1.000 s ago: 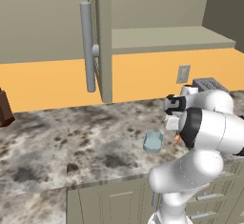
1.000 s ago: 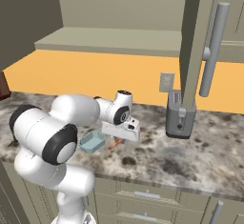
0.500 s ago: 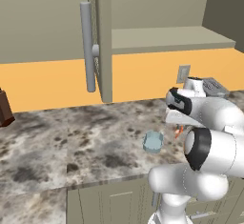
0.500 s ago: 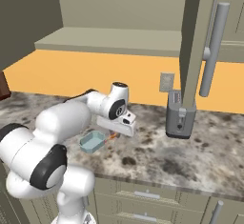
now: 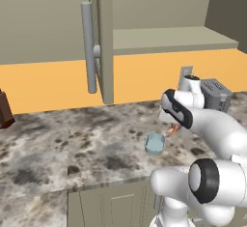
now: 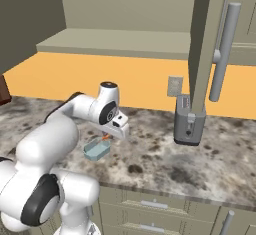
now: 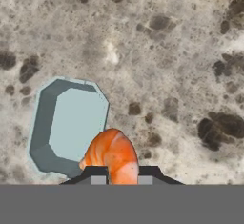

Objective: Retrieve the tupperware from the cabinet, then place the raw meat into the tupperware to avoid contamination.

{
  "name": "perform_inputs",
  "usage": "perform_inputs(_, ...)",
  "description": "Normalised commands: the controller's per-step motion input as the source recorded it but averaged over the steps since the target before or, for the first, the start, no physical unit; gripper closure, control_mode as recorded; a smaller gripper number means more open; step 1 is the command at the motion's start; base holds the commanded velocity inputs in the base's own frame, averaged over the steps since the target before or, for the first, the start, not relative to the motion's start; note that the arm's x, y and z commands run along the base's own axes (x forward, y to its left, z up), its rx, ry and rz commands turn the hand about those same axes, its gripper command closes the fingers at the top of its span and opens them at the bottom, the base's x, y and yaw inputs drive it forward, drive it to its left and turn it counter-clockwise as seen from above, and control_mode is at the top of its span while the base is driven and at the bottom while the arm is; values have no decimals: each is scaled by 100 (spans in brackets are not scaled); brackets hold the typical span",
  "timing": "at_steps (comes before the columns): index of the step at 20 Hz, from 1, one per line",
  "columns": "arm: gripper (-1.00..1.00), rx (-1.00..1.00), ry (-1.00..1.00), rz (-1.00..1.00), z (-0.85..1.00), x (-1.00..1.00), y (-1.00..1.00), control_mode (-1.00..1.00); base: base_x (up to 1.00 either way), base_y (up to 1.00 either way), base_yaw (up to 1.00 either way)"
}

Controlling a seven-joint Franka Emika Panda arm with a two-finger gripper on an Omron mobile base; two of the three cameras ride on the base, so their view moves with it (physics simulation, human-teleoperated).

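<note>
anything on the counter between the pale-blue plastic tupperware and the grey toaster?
Nothing rests there. Between the pale-blue translucent tupperware and the grey boxy toaster is bare speckled stone counter; the gripper, holding the orange-red curled raw meat, hangs at the tupperware's far end in the right base view.

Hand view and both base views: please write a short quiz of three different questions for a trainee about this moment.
1. True or false: the raw meat already lies inside the tupperware.
2. What stands on the counter under the open cabinet door? A) kettle B) toaster C) bowl
3. Fill in: the gripper fingers are shut on the ____.

Key: 1 false, it is held above the counter beside it; 2 B; 3 raw meat.
</note>
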Motion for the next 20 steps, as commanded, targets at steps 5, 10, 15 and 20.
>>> perform_inputs(5,100,-6,0,-6,1,6,60,-100,0,0,0)
perform_inputs(10,100,-4,2,-4,-1,26,34,-100,0,0,0)
perform_inputs(15,100,-1,4,-1,-11,22,3,-100,0,0,0)
perform_inputs(20,100,0,1,0,-21,29,0,-100,0,0,0)
